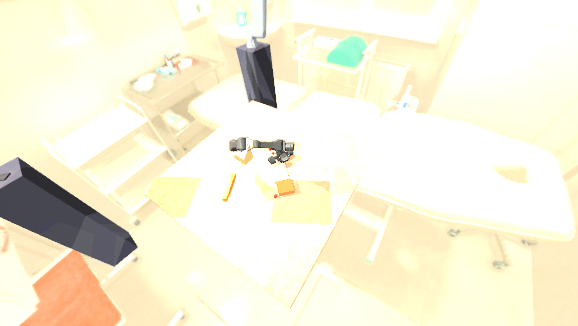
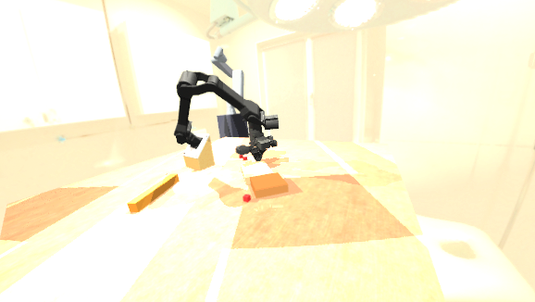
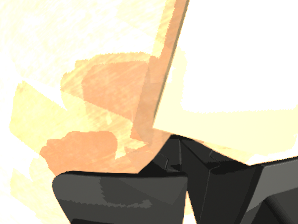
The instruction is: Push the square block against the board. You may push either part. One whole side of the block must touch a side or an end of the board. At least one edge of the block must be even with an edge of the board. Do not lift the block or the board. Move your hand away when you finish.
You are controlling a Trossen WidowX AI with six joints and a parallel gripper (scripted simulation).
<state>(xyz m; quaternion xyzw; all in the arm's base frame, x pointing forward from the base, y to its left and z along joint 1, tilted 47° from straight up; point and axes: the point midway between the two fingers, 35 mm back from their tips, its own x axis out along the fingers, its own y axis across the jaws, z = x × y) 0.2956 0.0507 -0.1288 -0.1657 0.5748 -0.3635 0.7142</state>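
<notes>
An orange square-topped block (image 1: 285,187) (image 2: 268,183) lies flat on the table. A pale, washed-out flat piece, seemingly the board (image 2: 257,169) (image 3: 235,65), lies flat just behind it, on the arm's side. In the exterior view the two seem to meet or nearly meet; glare hides the exact seam and edge alignment. My gripper (image 2: 258,157) (image 3: 176,140) is shut and empty, pointing down behind the pale piece. In the wrist view its tips are beside that piece's near corner and edge; contact cannot be told.
A long orange bar (image 1: 229,187) (image 2: 154,192) lies to the left. A small red cube (image 1: 275,196) (image 2: 246,198) sits by the block's front left corner. More small red bits (image 2: 242,157) are near the gripper. A wedge-shaped block (image 2: 200,157) stands by the arm's base.
</notes>
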